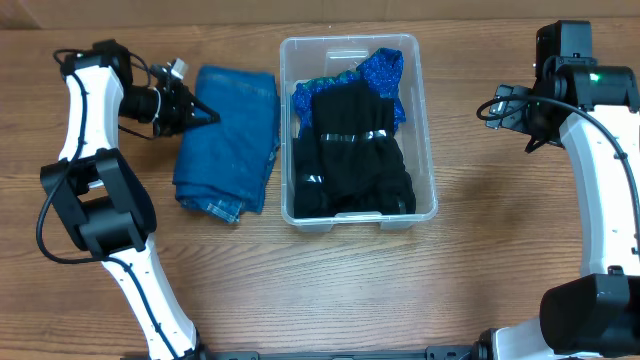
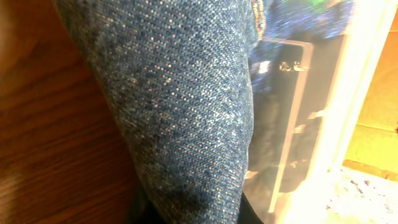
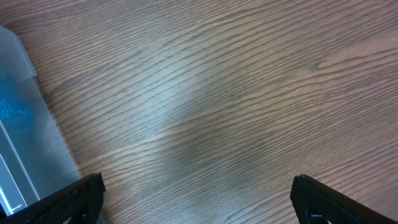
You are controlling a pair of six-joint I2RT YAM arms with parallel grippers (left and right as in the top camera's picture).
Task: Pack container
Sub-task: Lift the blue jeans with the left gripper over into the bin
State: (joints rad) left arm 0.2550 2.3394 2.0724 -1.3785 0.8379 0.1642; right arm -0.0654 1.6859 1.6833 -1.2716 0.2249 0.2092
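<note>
A wood-grain table (image 1: 330, 290) fills the overhead view, with a white-and-black robot arm at each side.

The left pincer (image 1: 205, 113) points toward the middle of the table, and its tip meets the near edge of a folded pair of blue jeans (image 1: 232, 135). From above the fingers seem to taper to a point at the denim. The left wrist camera shows almost nothing but close-up denim weave, and this pincer is gripping the cloth.

The container (image 1: 350, 41), a clear rectangular plastic bin, sits just beyond the jeans on the far side from the left pincer. Its wall is close beside the denim. Inside lies a black garment (image 1: 350, 150) covering most of the bin. A blue sparkly fabric (image 1: 383, 68) shows at the end behind the black garment.

The right pincer (image 3: 196, 190) is spread wide and holds nothing. In its wrist view the two dark fingertips sit at the bottom corners, with only bare wood between and ahead of them. The container lies to the left of this pincer, clearly apart from it. Only a frosted corner of the bin appears at the left edge of that view.
</note>
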